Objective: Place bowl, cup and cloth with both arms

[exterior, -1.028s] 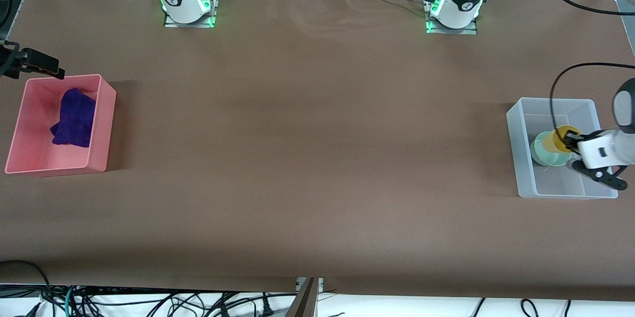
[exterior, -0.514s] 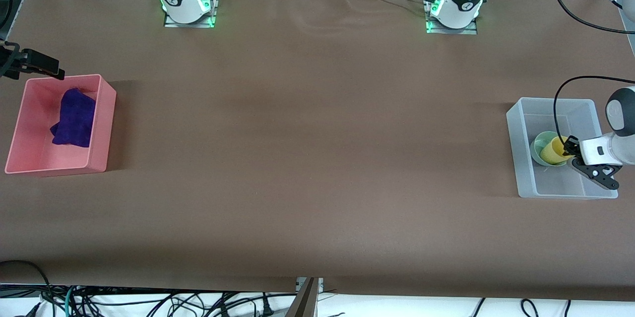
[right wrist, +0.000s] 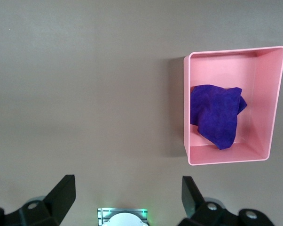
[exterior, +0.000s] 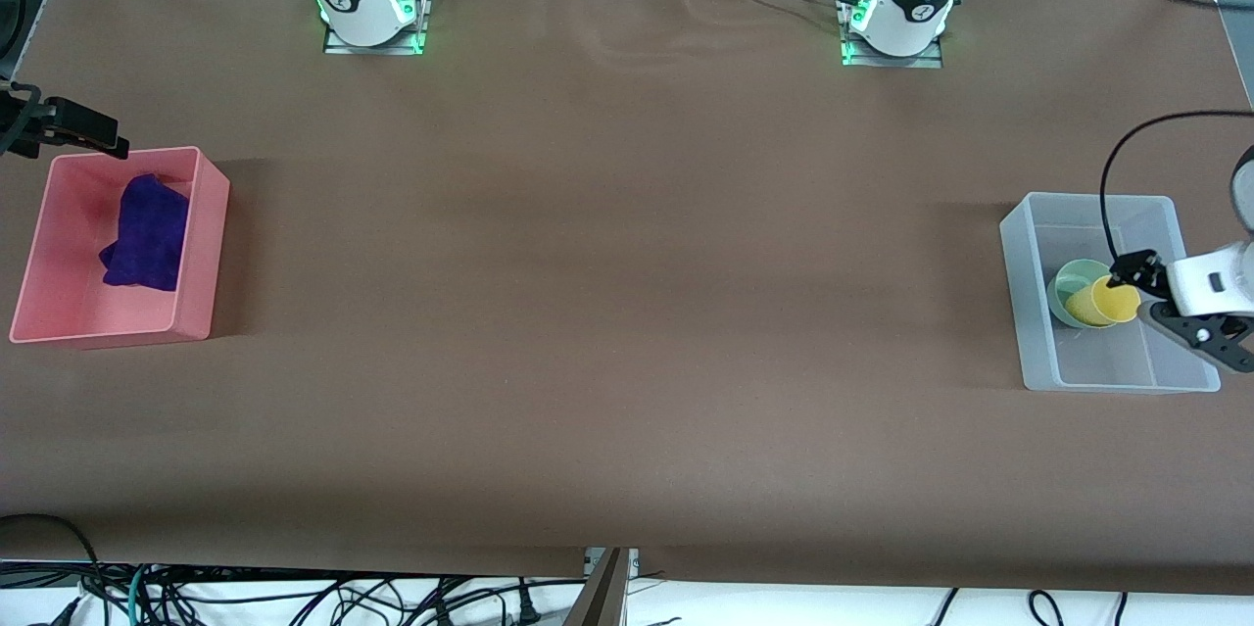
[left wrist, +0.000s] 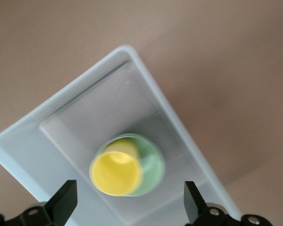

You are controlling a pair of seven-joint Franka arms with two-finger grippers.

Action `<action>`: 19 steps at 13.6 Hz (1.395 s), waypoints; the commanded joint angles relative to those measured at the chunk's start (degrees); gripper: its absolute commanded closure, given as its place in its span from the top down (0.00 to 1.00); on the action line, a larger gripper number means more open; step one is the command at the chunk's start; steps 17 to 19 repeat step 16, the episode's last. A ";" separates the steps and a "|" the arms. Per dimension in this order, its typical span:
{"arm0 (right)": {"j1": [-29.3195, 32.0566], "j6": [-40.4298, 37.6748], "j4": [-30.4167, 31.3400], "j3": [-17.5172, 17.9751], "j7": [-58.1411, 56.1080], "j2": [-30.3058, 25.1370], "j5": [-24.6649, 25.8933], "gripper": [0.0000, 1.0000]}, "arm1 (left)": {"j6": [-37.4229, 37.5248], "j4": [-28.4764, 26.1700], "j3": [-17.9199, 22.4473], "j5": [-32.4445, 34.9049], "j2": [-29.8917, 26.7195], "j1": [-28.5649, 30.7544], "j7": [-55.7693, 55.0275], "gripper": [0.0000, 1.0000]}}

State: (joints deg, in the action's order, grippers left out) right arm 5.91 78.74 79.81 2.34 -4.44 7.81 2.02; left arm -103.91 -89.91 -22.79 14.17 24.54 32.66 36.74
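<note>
no brand, label or readable writing shows on any of the things; the only marks are small dark emblems on the black bands of the two arm bases, too small to make out.

the clear plastic bin sits on the brown surface at the left arm's end. in it the mint-green bowl holds the yellow cup, which lies tilted in the bowl, its open mouth turned up toward the left wrist camera. in the left wrist view the cup covers much of the bowl, leaving only a crescent of green, and the bin's nearer end is cut off by the frame edge.

the left claw hangs over the bin just beside the cup, released: both fingers stand wide apart with nothing between them. most of the left arm runs out of the front view, and the claw hides part of the bin's wall.

the pink bin sits at the right arm's end, with the purple cloth crumpled inside, its folds hard to read. from the right wrist the cloth lies against one long wall of the pink bin.

the right claw waits over the surface beside the pink bin, largely cut off in the front view. its fingers are spread and empty.
</note>
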 commanded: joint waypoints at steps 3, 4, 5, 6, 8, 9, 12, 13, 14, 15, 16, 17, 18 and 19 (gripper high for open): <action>0.33 0.36 0.08 0.30 0.31 -0.25 -0.53 1.00 | 11.53 2.98 -9.44 -5.63 -7.56 0.04 -26.14 1.00; 0.33 0.36 -0.01 0.30 0.31 -0.17 -0.53 1.00 | 11.45 1.94 -10.16 -6.69 -10.88 -0.57 -29.50 1.00; 0.33 0.36 -0.01 0.30 0.22 -0.25 -0.53 1.00 | 11.54 1.32 -9.21 -7.48 -12.92 -4.58 -30.58 1.00; 0.33 0.36 0.08 0.21 0.22 -0.25 -0.53 1.00 | 11.71 1.23 -4.32 -7.93 -14.68 -8.71 -30.41 1.00; 0.33 0.36 0.08 0.30 0.22 -0.25 -0.53 1.00 | 11.10 -0.26 6.65 -13.87 -18.19 -17.94 -30.67 1.00; 0.33 0.36 0.08 0.21 0.22 -0.17 -0.53 1.00 | 11.10 -0.96 11.41 -15.65 -19.78 -22.24 -30.85 1.00; 0.42 0.36 -0.01 0.03 0.13 -0.17 -0.53 1.00 | 4.37 -10.42 23.81 -16.19 -26.01 -33.93 -30.85 1.00; 0.42 0.36 0.08 0.03 0.13 -0.17 -0.53 1.00 | 2.33 -12.99 25.15 -16.19 -27.51 -35.19 -30.59 1.00; 0.42 0.36 0.08 0.03 0.13 -0.17 -0.53 1.00 | 2.05 -13.36 25.17 -16.02 -27.87 -35.21 -30.94 1.00; 0.42 0.36 -0.01 0.03 0.13 -0.17 -0.53 1.00 | 2.13 -13.45 25.17 -15.93 -27.79 -35.12 -30.94 1.00; 0.42 0.36 -0.01 0.03 0.13 -0.17 -0.53 1.00 | 2.13 -13.37 25.17 -15.84 -27.79 -34.86 -30.68 1.00; 0.42 0.36 -0.01 0.03 0.13 -0.17 -0.53 1.00 | 2.13 -13.37 25.17 -15.84 -27.79 -34.86 -30.68 1.00; 0.42 0.36 -0.01 0.03 0.13 -0.17 -0.53 1.00 | 2.13 -13.37 25.17 -15.84 -27.79 -34.86 -30.68 1.00; 0.42 0.36 -0.01 0.03 0.13 -0.17 -0.53 1.00 | 2.13 -13.37 25.17 -15.84 -27.79 -34.86 -30.68 1.00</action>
